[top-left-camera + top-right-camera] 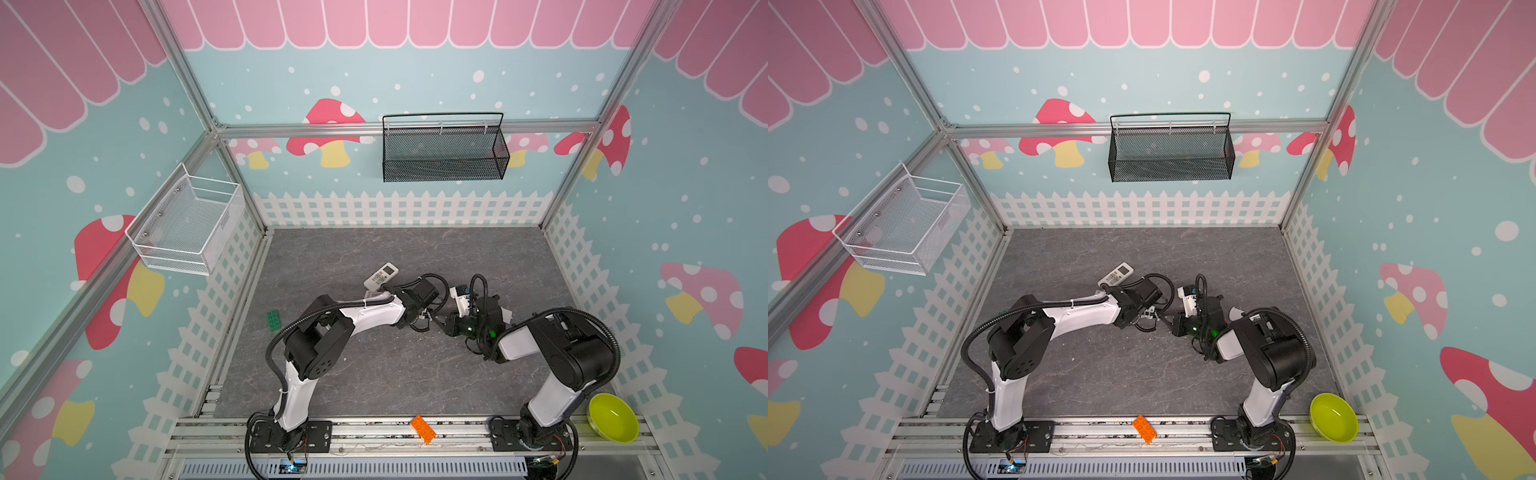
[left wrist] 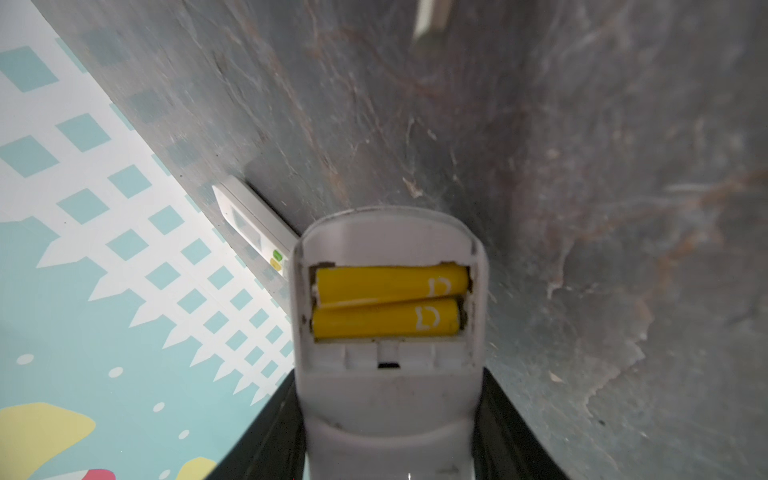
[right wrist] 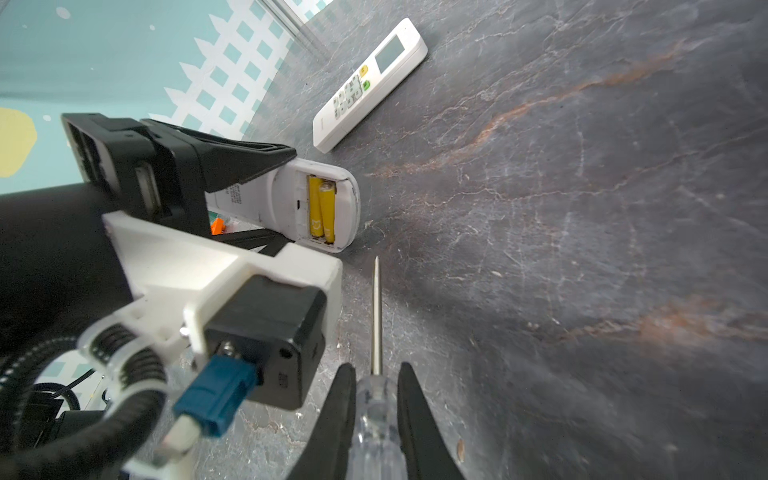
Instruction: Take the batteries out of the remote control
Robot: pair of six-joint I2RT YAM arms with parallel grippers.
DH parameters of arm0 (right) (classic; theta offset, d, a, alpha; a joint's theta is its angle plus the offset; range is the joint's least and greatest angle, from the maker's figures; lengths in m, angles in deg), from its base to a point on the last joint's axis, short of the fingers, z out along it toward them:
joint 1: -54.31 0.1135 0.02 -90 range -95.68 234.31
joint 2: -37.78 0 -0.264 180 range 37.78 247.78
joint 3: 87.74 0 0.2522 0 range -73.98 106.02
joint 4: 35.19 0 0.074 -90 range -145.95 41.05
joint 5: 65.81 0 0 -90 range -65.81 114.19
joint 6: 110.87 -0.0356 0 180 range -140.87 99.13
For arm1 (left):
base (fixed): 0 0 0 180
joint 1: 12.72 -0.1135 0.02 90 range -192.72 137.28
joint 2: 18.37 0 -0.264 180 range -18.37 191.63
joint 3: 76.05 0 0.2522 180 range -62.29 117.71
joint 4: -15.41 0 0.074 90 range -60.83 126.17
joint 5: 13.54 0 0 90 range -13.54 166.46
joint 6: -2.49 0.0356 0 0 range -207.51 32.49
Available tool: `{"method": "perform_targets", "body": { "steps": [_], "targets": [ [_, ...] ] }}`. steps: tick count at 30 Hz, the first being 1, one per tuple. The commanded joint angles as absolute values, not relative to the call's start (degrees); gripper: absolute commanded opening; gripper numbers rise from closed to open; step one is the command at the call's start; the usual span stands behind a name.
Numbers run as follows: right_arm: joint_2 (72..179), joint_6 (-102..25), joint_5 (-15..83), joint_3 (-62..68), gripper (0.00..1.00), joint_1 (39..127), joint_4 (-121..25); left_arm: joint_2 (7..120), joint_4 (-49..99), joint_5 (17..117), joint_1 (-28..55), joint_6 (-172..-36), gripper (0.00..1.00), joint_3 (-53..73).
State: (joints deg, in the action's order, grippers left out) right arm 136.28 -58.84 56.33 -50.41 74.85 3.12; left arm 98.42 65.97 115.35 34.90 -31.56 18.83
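Here, the left claw (image 2: 386, 419) grasps the remote control (image 2: 386, 390) by its two long sides, back face exposed and cover off. Two yellow batteries (image 2: 388, 301) lie side by side in the open bay, their long axes running across the remote's width; the one nearer the rounded end sits slightly askew. No black batteries are visible. The right claw (image 3: 376, 399) is clenched on the clear handle of a screwdriver (image 3: 377, 316). In the right wrist view its shaft runs roughly parallel to the batteries. The tip ends just beside the remote's rounded end, near the bay but apart from both batteries. The right arm is therefore judged the working one: its tip must shift sideways over the bay rim. A second remote (image 3: 370, 83) lies face up on the tabletop (image 3: 582, 208), well apart.
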Motion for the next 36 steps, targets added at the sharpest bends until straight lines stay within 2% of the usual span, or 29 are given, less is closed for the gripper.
{"method": "perform_targets", "body": {
  "steps": [1, 6, 9, 23, 36],
  "targets": [
    [136.86, -59.97, 56.16, -51.53, 0.00, 74.07, 6.82, 96.51, 68.27, 112.51, 35.24, -34.84, 0.15, 19.70],
    [136.48, -61.23, 58.99, -50.34, 0.00, 72.02, 8.53, 95.63, 70.73, 110.50, 35.09, -38.31, 0.12, 24.43],
    [135.89, -60.85, 60.34, -49.46, 0.00, 71.08, 8.47, 95.32, 69.23, 113.17, 35.21, -33.91, 0.14, 23.56],
    [136.80, -59.17, 69.96, -42.18, 0.00, 69.68, 9.19, 95.36, 75.74, 100.84, 34.13, -39.07, 0.14, 28.64],
    [140.04, -58.89, 74.53, -40.55, 0.00, 69.79, 7.87, 95.45, 75.91, 100.85, 34.22, -38.61, 0.14, 28.23]
  ]
}}
